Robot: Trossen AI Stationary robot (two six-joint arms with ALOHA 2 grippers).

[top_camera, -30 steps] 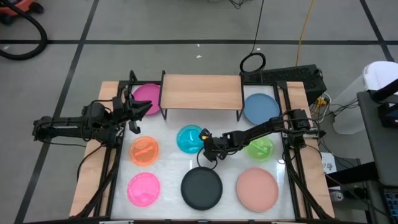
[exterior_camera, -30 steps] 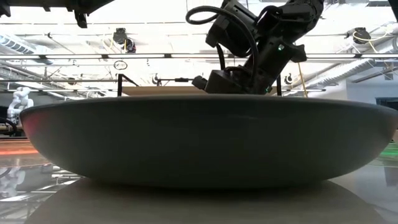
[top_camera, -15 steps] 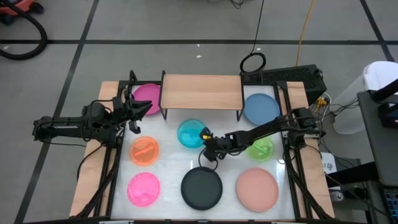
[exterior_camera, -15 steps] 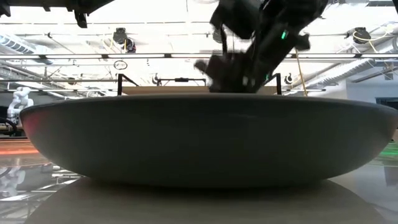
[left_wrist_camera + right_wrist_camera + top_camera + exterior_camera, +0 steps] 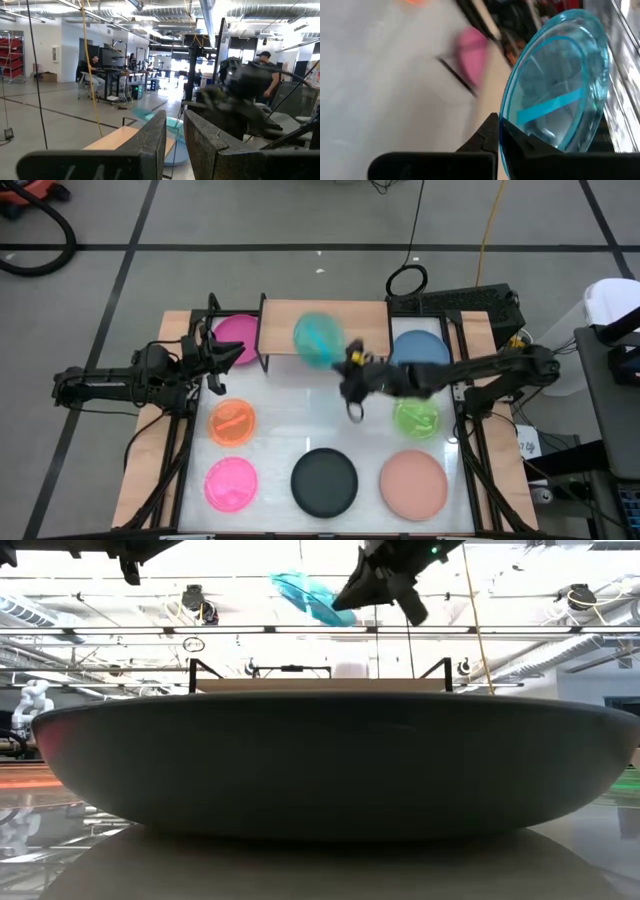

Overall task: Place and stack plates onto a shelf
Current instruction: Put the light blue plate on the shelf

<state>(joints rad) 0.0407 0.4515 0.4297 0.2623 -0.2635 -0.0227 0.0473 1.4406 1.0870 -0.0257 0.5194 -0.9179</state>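
My right gripper (image 5: pixel 342 360) is shut on the small translucent cyan plate (image 5: pixel 318 340) and holds it in the air above the light-wood shelf (image 5: pixel 325 328). The low view shows this plate (image 5: pixel 310 595) tilted, high over the shelf board (image 5: pixel 320 685). My left gripper (image 5: pixel 225 355) waits left of the shelf by the magenta plate (image 5: pixel 237 335). Its fingers stand slightly apart (image 5: pixel 175 132) and hold nothing. The blue plate (image 5: pixel 420 352) lies flat on the table right of the shelf. My right gripper pinches the cyan plate by its rim (image 5: pixel 503 135), with one finger on each face. The fingers come from the table's right side. The plate is lifted clear, stands tilted, and sticks out from the fingers toward the table's left.
On the white table lie the orange (image 5: pixel 232 422), pink (image 5: pixel 231 483), black (image 5: pixel 324 482), salmon (image 5: pixel 414 484) and green (image 5: pixel 417 418) plates. The black plate (image 5: pixel 330 770) fills the foreground of the low view. People show in the room beyond.
My right gripper has lifted the cyan plate off the table's middle and carried it up and toward the far edge, to above the shelf. The plate lay flat on the table a second ago; it now hangs clear and tilted.
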